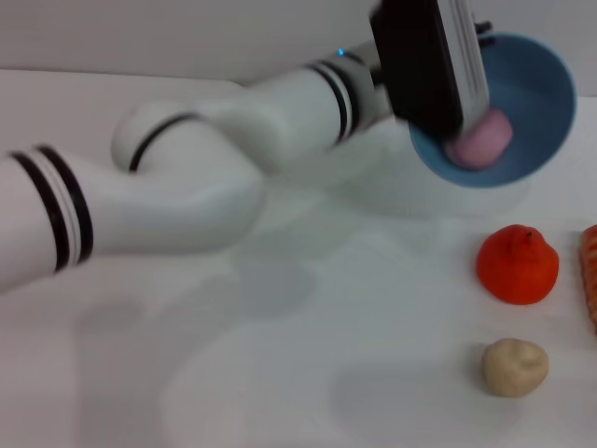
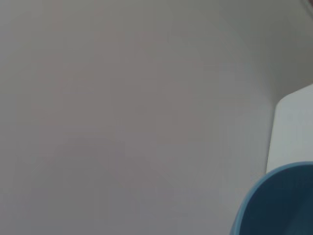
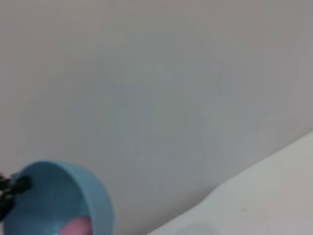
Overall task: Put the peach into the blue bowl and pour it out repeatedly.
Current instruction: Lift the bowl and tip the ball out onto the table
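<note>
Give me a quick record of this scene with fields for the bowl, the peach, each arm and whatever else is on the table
blue bowl: raised off the table, tilted so its opening faces the camera
peach: inside the bowl, against its lower rim
left gripper: at the bowl's rim, arm stretched across the table
right arm: not seen in the head view
red-orange fruit: on the table, below the bowl in the head view
beige lumpy item: on the table, nearer the robot than the red-orange fruit
table: white

Light blue bowl (image 1: 532, 112) is up in the upper right, tipped on its side, pink peach (image 1: 480, 140) sitting against its lower rim.
</note>
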You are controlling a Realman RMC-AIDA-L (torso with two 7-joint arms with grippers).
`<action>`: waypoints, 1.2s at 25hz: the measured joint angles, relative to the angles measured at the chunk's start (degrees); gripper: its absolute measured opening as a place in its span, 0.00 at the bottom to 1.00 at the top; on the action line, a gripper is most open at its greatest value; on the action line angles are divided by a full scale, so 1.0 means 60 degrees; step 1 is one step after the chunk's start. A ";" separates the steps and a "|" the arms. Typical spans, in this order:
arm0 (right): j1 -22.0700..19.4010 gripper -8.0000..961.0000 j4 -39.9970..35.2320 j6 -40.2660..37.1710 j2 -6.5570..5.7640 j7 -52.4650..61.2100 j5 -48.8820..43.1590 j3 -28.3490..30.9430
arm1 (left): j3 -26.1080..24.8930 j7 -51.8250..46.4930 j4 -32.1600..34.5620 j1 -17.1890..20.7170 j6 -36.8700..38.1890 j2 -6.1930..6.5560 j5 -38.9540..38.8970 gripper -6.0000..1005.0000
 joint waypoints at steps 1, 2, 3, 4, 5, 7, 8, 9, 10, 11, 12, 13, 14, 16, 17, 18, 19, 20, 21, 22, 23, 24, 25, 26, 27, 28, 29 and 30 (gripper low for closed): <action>-0.0056 0.41 0.0002 0.0005 0.0011 -0.0010 0.0000 0.0059 | 0.0240 0.0422 0.0001 0.0101 -0.0354 -0.0006 0.0024 0.00; -0.0093 0.41 0.0006 0.0009 0.0025 -0.0027 0.0000 0.0101 | 0.0498 0.0922 0.0002 0.0213 -0.0761 -0.0011 0.0036 0.00; -0.0116 0.41 0.0016 0.0017 0.0035 -0.0040 -0.0002 0.0140 | 0.0664 0.1300 0.0002 0.0310 -0.1029 -0.0013 0.0037 0.00; -0.0117 0.40 0.0029 0.0022 0.0035 -0.0049 -0.0007 0.0164 | 0.0855 0.1786 0.0002 0.0441 -0.1354 -0.0018 0.0039 0.00; -0.0106 0.40 0.0041 0.0034 0.0036 -0.0056 -0.0014 0.0172 | 0.1047 0.2395 0.0003 0.0578 -0.1720 -0.0018 0.0040 0.00; -0.0077 0.40 0.0046 0.0043 0.0036 -0.0063 -0.0018 0.0175 | 0.1307 0.3174 0.0007 0.0795 -0.2158 -0.0019 0.0029 0.00; -0.0051 0.40 0.0048 0.0045 0.0036 -0.0064 -0.0019 0.0177 | 0.1442 0.3533 0.0015 0.0893 -0.2369 -0.0020 0.0029 0.00; -0.0026 0.40 0.0049 0.0045 0.0036 -0.0065 -0.0021 0.0179 | 0.1690 0.4182 0.0016 0.1076 -0.2769 -0.0021 0.0039 0.00; -0.0001 0.40 0.0051 0.0048 0.0037 -0.0067 -0.0022 0.0182 | 0.1732 0.4293 0.0016 0.1119 -0.2829 -0.0022 0.0040 0.00; 0.0029 0.39 0.0052 0.0055 0.0037 -0.0067 -0.0023 0.0186 | 0.1789 0.4486 0.0015 0.1185 -0.2927 -0.0021 0.0036 0.00; 0.0068 0.39 0.0053 0.0068 0.0037 -0.0068 -0.0024 0.0189 | 0.1877 0.4800 0.0014 0.1295 -0.3069 -0.0021 0.0026 0.00; 0.0094 0.39 0.0055 0.0087 0.0037 -0.0069 -0.0025 0.0188 | 0.1935 0.4995 0.0014 0.1373 -0.3151 -0.0021 0.0002 0.00; 0.0123 0.39 0.0056 0.0104 0.0036 -0.0070 -0.0026 0.0178 | 0.1970 0.5103 0.0014 0.1427 -0.3202 -0.0021 -0.0003 0.00; 0.0160 0.39 0.0059 0.0124 0.0037 -0.0072 -0.0028 0.0150 | 0.2018 0.5219 0.0016 0.1520 -0.3297 -0.0021 0.0003 0.00; 0.0177 0.39 0.0060 0.0131 0.0037 -0.0073 -0.0029 0.0136 | 0.2068 0.5280 0.0015 0.1574 -0.3392 -0.0020 0.0021 0.00; 0.0195 0.39 0.0060 0.0135 0.0037 -0.0073 -0.0030 0.0124 | 0.2140 0.5422 -0.0004 0.1619 -0.3539 -0.0020 0.0037 0.00; 0.0212 0.38 0.0060 0.0137 0.0037 -0.0074 -0.0031 0.0118 | 0.2230 0.5625 -0.0040 0.1660 -0.3718 -0.0020 0.0046 0.00; 0.0225 0.38 0.0062 0.0139 0.0037 -0.0075 -0.0032 0.0115 | 0.2303 0.5792 -0.0064 0.1705 -0.3859 -0.0021 0.0047 0.00; 0.0237 0.38 0.0065 0.0138 0.0035 -0.0076 -0.0033 0.0113 | 0.2369 0.5938 -0.0069 0.1757 -0.3990 -0.0020 0.0045 0.00; 0.0247 0.38 0.0068 0.0139 0.0032 -0.0076 -0.0036 0.0113 | 0.2432 0.6045 -0.0047 0.1826 -0.4105 -0.0019 0.0044 0.00; 0.0254 0.38 0.0068 0.0139 0.0027 -0.0077 -0.0039 0.0113 | 0.2482 0.6086 -0.0015 0.1873 -0.4211 -0.0019 0.0044 0.00; 0.0260 0.38 0.0065 0.0139 0.0022 -0.0078 -0.0045 0.0109 | 0.2548 0.6156 0.0023 0.1928 -0.4379 -0.0021 0.0048 0.00; 0.0264 0.38 0.0055 0.0139 0.0016 -0.0078 -0.0051 0.0104 | 0.2635 0.6267 0.0048 0.1986 -0.4590 -0.0021 0.0051 0.00; 0.0267 0.37 0.0040 0.0138 0.0011 -0.0078 -0.0054 0.0098 | 0.2718 0.6376 0.0079 0.2048 -0.4776 -0.0020 0.0049 0.00; 0.0276 0.37 0.0030 0.0139 0.0007 -0.0078 -0.0058 0.0094 | 0.2788 0.6473 0.0107 0.2101 -0.4889 -0.0021 0.0050 0.00; 0.0292 0.37 0.0015 0.0139 -0.0002 -0.0075 -0.0060 0.0094 | 0.2812 0.6540 0.0134 0.2140 -0.4940 -0.0021 0.0050 0.00; 0.0318 0.37 0.0011 0.0138 -0.0015 -0.0073 -0.0061 0.0093 | 0.2824 0.6589 0.0159 0.2169 -0.4965 -0.0021 0.0043 0.00; 0.0344 0.37 0.0010 0.0137 -0.0022 -0.0070 -0.0065 0.0094 | 0.2826 0.6609 0.0167 0.2187 -0.4965 -0.0021 0.0023 0.00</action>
